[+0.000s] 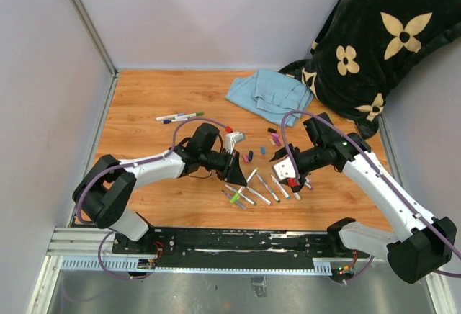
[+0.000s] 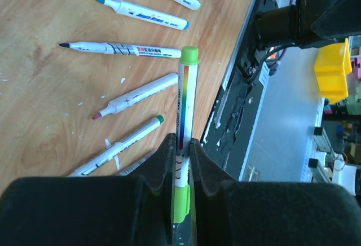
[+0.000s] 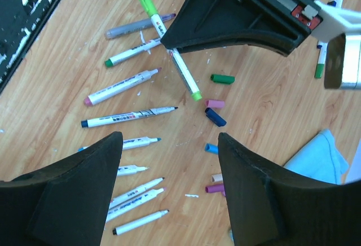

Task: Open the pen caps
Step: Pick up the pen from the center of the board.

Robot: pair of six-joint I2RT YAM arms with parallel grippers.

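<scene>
Left fingers (image 2: 206,172) clamped mid-barrel on the green marker (image 2: 186,99), both ends clear, so its green cap (image 2: 189,55) looks presented for a pull. Right fingers (image 3: 79,189) apart, empty, hovering just beside that marker, likely the puller. Loose caps (image 3: 215,117) lie just beyond it, uncapped markers (image 3: 130,115) on its near side. Wooden tabletop (image 1: 144,98), blue cloth (image 1: 270,92) and black floral fabric (image 1: 360,19) well beyond it; plain pale walls (image 1: 216,11).

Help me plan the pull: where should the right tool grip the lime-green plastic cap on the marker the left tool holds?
Probably pinch the lime-green plastic cap across its round sides, from beyond its tip, in line with the white marker barrel; it juts clear of the left tool clamping that barrel.
</scene>
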